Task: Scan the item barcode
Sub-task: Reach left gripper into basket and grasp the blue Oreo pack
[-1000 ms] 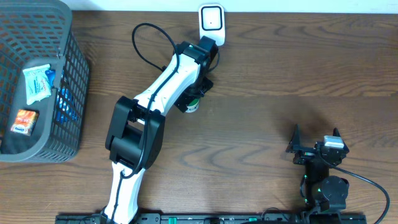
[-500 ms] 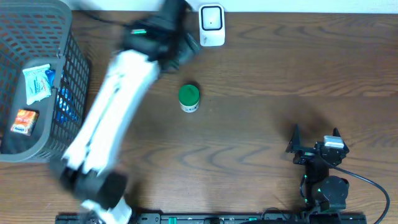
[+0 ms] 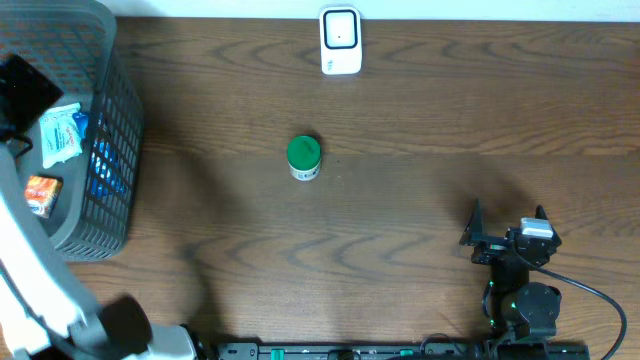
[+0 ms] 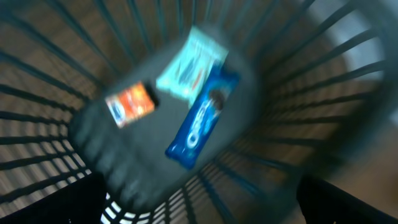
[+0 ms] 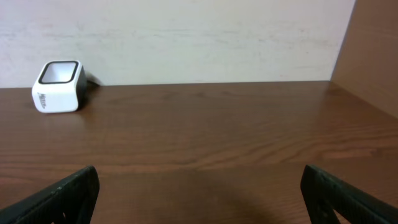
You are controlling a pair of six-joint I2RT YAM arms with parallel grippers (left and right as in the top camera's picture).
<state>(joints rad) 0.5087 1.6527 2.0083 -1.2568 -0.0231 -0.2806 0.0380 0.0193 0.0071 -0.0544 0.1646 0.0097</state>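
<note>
Left gripper (image 4: 199,202) is hovering over the basket (image 3: 110,120) with jaws spread wide, gripping nothing, and looking down on a blue cookie packet (image 4: 202,121), an orange packet (image 4: 129,104) and a pale teal packet (image 4: 189,65) lying on its floor. Green-lidded jar (image 3: 303,157) is standing upright mid-table (image 3: 420,120), apart from both arms, with the white scanner (image 3: 340,40) sitting at the far edge beyond it. Right gripper (image 3: 508,218) is sitting released and empty at the near right.

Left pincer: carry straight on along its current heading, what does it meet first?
The left pincer points down into the grey plastic mesh basket; probably the blue cookie packet on its floor comes first. Blurred view, so depth is unsure.
</note>
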